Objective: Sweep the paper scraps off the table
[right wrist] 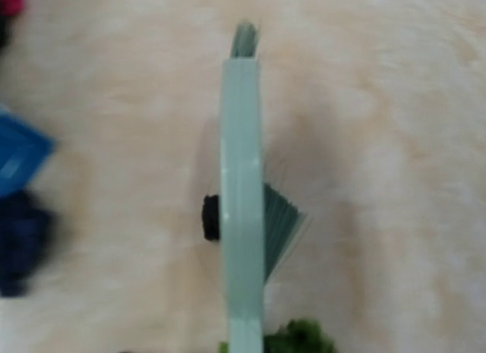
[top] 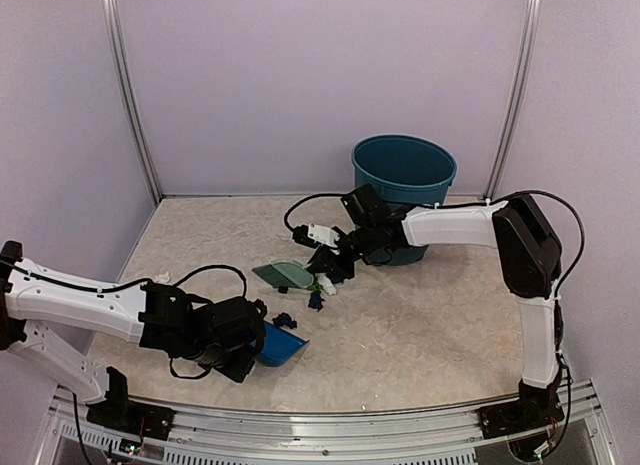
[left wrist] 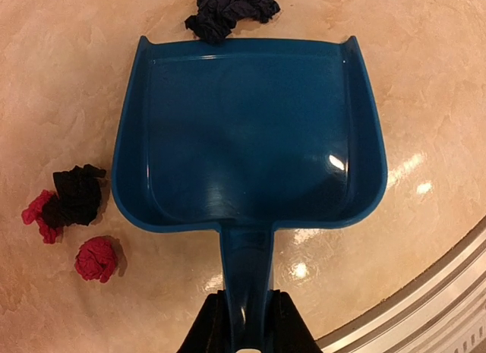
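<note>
The left hand (left wrist: pixel 244 326) is clamped on the narrow handle of the blue dustpan (left wrist: pixel 250 133), which is laid flat on the counter (left wrist: pixel 425 102) with its open lip turned away from the wrist; nothing is seen inside it. Of the paper scraps, a dark navy one (left wrist: pixel 228 11) is found right at that lip, while a black one (left wrist: pixel 76 193), a pink one (left wrist: pixel 34 215) against it and a second pink one (left wrist: pixel 96 258) are scattered just beside the pan's side wall. The right hand (top: pixel 330 263) is closed on the pale green brush (right wrist: pixel 243 178), well apart from the dustpan. A small black scrap (right wrist: pixel 210 216) is pressed against the brush's edge, and a green scrap (right wrist: pixel 300 339) lies near. A teal bucket (top: pixel 404 170) is stood at the far wall. The scraps are judged very light, soft and crumpled, and likely to roll or skip when struck. They are better pushed with low, slow bristle strokes than pinched, with the stiff brush gripped at its handle.
</note>
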`<state>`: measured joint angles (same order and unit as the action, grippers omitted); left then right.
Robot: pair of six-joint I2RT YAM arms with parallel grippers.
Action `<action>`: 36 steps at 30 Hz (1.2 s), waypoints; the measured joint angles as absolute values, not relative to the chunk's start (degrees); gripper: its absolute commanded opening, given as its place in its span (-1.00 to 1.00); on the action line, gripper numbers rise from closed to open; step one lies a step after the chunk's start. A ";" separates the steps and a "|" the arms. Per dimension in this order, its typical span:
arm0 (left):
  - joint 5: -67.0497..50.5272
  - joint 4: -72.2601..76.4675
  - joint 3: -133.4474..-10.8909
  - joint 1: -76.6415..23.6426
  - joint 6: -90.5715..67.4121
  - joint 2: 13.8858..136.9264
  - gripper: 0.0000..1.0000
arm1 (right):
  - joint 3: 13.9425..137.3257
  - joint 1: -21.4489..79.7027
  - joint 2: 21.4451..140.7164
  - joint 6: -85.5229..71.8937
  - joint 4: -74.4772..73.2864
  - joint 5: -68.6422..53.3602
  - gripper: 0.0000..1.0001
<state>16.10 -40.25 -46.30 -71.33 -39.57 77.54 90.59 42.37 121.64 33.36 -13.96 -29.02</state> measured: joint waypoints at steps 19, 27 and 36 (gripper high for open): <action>16.97 -36.45 -44.88 -71.11 -39.55 80.64 -0.67 | 73.65 46.02 109.16 26.68 -9.76 -37.98 -1.00; 18.24 -35.90 -44.51 -72.44 -39.62 80.64 -0.69 | 66.57 45.23 103.98 13.52 4.71 -42.06 -1.00; 18.70 -35.35 -44.38 -73.63 -39.70 80.64 -0.70 | 65.21 44.66 99.74 4.43 9.34 -27.35 -1.00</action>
<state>18.70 -35.35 -44.38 -73.63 -39.70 80.64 65.21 44.66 99.74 4.43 9.34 -27.35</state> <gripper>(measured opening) 0.167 0.081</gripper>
